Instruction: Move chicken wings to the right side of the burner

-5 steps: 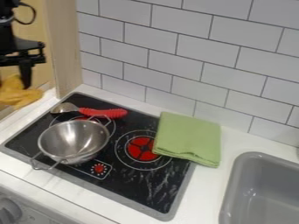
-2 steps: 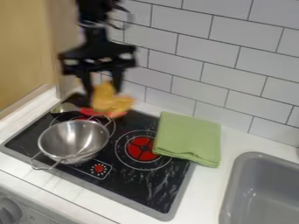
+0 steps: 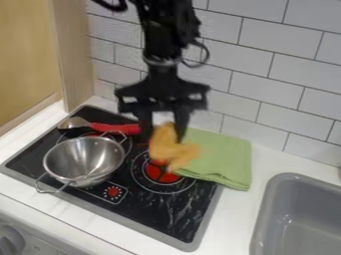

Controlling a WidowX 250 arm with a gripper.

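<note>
The black gripper [image 3: 163, 138] hangs over the upper right part of the stove, shut on the yellow-orange chicken wings [image 3: 172, 149]. The wings dangle below its fingers, in front of the red burner [image 3: 160, 172] and the left edge of the green cloth. They hide the upper part of that burner; whether they touch the stove I cannot tell.
A metal colander [image 3: 83, 160] sits on the stove's left side, with a red-handled spoon [image 3: 114, 128] behind it. The folded green cloth [image 3: 223, 157] overlaps the stove's right edge. A grey sink [image 3: 296, 219] lies at the lower right.
From the upper left, the gripper has swung right across the back of the stove, carrying the chicken wings, and is now lower. Colander and cloth have not moved.
</note>
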